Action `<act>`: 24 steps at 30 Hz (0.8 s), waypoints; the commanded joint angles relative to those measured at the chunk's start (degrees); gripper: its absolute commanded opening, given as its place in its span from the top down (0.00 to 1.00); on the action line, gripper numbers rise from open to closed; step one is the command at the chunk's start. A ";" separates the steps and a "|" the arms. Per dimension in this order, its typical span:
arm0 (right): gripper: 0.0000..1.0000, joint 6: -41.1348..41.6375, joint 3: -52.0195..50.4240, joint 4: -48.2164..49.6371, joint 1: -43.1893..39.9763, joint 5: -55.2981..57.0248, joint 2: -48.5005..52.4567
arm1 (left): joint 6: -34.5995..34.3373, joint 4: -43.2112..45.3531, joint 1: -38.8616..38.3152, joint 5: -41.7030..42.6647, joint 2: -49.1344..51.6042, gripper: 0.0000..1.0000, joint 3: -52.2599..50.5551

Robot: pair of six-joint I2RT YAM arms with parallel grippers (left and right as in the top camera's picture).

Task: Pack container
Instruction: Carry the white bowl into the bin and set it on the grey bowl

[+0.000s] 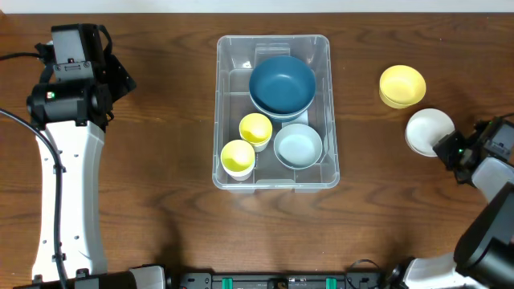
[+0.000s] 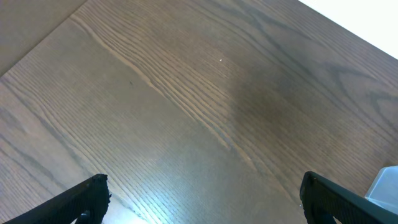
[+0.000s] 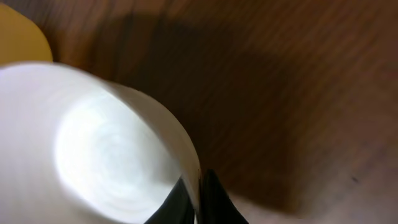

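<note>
Right claw [image 3: 199, 198] pinched thin on white bowl [image 3: 93, 149] rim, right edge of overhead frame. Rim-only grip, so bowl could tilt or slip on lift imo. Yellow bowl [image 1: 401, 85] just above, easy to clip. Container [image 1: 273, 38] mid-frame, crowded, only upper-left corner looks free. Left claw [image 2: 202, 202] wide, far left, out of way.

I find no writing, number, brand or sign that I can read: none on the white bowl [image 3: 93, 149] pinched at my right fingers [image 3: 219, 202], none on the table [image 2: 186, 93] between my left fingers [image 2: 81, 202], and none on anything farther out from either.
</note>
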 commanded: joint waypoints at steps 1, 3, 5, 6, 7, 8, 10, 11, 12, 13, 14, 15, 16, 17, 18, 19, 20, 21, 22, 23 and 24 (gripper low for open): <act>0.95 0.00 -0.22 -2.01 -0.83 -0.13 -6.64 | -0.31 -0.15 0.24 -1.18 -0.09 0.02 0.96; 0.95 -0.31 -0.22 -3.63 -0.74 -0.20 -10.16 | -0.31 -0.17 0.24 -1.18 -0.09 0.02 0.96; 0.96 -0.31 -0.22 -5.57 -0.46 -0.90 -14.21 | -0.31 -0.17 0.24 -1.18 -0.09 0.02 0.96; 0.97 -0.31 -0.22 -6.56 -0.26 -2.05 -16.55 | -0.31 -0.17 0.24 -1.18 -0.09 0.02 0.96; 0.98 -0.31 -0.22 -7.41 0.02 -3.67 -18.67 | -0.31 -0.15 0.24 -1.18 -0.09 0.02 0.96; 0.98 -0.31 -0.22 -8.22 0.42 -6.10 -21.09 | -0.31 -0.15 0.24 -1.18 -0.09 0.02 0.96; 0.99 -0.28 -0.22 -9.33 1.81 -11.34 -25.73 | -0.31 -0.17 0.24 -1.18 -0.09 0.02 0.96; 0.99 -0.28 -0.22 -9.60 2.80 -13.49 -27.85 | -0.31 -0.17 0.24 -1.18 -0.09 0.02 0.96; 0.99 -0.26 -0.22 -9.86 4.20 -15.13 -30.16 | -0.31 -0.17 0.24 -1.18 -0.09 0.02 0.96; 0.99 -0.24 -0.22 -10.25 5.90 -15.98 -32.41 | -0.31 -0.17 0.24 -1.18 -0.09 0.02 0.96; 0.99 -0.02 -0.15 -10.84 7.96 -15.98 -34.53 | -0.31 -0.15 0.24 -1.18 -0.09 0.02 0.96; 0.99 -0.07 -0.13 -11.34 9.97 -15.93 -36.26 | -0.31 -0.17 0.24 -1.18 -0.09 0.02 0.96; 0.99 -0.07 -0.11 -11.74 12.44 -15.63 -38.03 | -0.31 -0.17 0.24 -1.18 -0.09 0.02 0.96; 0.99 -0.04 0.00 -12.15 14.69 -15.06 -39.41 | -0.31 -0.17 0.24 -1.18 -0.09 0.02 0.96; 0.99 -0.04 0.20 -12.59 17.46 -14.10 -40.76 | -0.31 -0.15 0.24 -1.18 -0.09 0.02 0.96; 0.99 -0.02 0.46 -13.00 20.02 -13.11 -41.75 | -0.31 -0.17 0.24 -1.18 -0.09 0.02 0.96; 0.99 0.15 0.83 -13.46 23.10 -11.56 -42.60 | -0.31 -0.15 0.24 -1.18 -0.09 0.02 0.96; 0.99 0.20 1.31 -13.88 26.16 -9.86 -43.21 | -0.31 -0.17 0.24 -1.18 -0.09 0.02 0.96; 0.99 0.17 1.97 -14.29 29.35 -7.96 -43.43 | -0.31 -0.17 0.24 -1.18 -0.09 0.02 0.96; 0.99 0.15 2.89 -14.99 32.54 -5.84 -43.41 | -0.31 -0.15 0.24 -1.18 -0.09 0.02 0.96; 0.99 0.15 3.78 -15.63 35.28 -3.72 -43.23 | -0.31 -0.17 0.24 -1.18 -0.09 0.02 0.96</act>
